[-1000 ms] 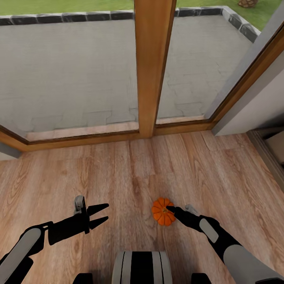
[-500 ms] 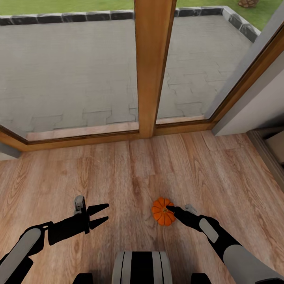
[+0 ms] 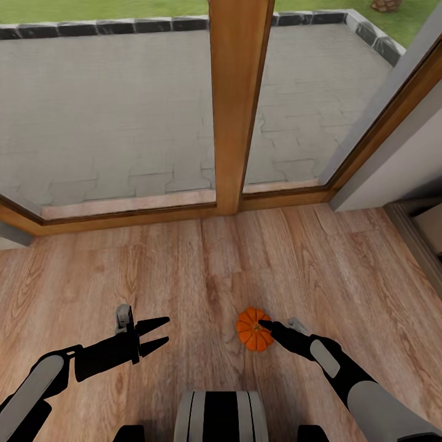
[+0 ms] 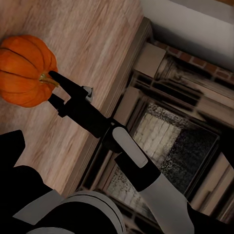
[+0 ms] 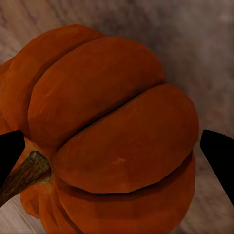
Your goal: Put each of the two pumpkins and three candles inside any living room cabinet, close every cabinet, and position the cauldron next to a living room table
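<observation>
A small ribbed orange pumpkin (image 3: 252,330) with a short stem sits on the wooden floor just ahead of my base. My right gripper (image 3: 267,329) is open around it. In the right wrist view the pumpkin (image 5: 112,122) sits between the two black fingertips (image 5: 219,156), with a gap on one side. The left wrist view shows the same pumpkin (image 4: 27,70) with the right gripper (image 4: 54,87) at its stem side. My left gripper (image 3: 161,332) hovers open and empty over the floor, well to the left of the pumpkin. Candles, cauldron and table are out of view.
A glazed window wall with a thick wooden post (image 3: 236,104) and a low wooden sill (image 3: 129,209) runs across ahead. A grey wall corner (image 3: 399,166) stands at the right. A dark-edged piece with a pale inside (image 3: 426,230) shows at the right edge.
</observation>
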You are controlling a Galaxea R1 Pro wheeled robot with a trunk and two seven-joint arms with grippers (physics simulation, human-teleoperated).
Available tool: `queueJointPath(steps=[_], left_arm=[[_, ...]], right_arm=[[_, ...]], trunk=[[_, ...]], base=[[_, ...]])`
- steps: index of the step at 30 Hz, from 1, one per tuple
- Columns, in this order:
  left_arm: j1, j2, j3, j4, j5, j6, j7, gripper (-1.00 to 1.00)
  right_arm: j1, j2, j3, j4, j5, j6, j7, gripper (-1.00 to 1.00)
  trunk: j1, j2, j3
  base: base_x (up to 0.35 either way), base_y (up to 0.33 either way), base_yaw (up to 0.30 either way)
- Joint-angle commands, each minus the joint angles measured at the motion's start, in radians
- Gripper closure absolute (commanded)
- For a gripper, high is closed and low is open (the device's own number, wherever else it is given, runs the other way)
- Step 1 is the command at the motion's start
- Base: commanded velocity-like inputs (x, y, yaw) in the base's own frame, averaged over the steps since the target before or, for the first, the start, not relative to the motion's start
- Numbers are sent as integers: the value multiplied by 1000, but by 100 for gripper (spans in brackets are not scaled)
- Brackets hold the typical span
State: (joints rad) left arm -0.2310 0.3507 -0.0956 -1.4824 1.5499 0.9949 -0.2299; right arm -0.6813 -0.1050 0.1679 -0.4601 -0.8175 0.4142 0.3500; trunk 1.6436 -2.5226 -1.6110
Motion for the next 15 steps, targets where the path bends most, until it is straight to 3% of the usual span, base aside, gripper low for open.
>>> queueJointPath(steps=[1, 15], left_arm=[[-1, 1, -1, 1, -8, 1, -9, -100], [-1, 1, -1, 1, -8, 0, -9, -100]], right_arm=[[0, -1, 5, 44, 18, -3, -3, 100], [0, -1, 5, 44, 18, -3, -3, 100]], trunk=[[0, 0, -1], [0, 0, -1]], base=[[0, 0, 0], [0, 0, 0]])
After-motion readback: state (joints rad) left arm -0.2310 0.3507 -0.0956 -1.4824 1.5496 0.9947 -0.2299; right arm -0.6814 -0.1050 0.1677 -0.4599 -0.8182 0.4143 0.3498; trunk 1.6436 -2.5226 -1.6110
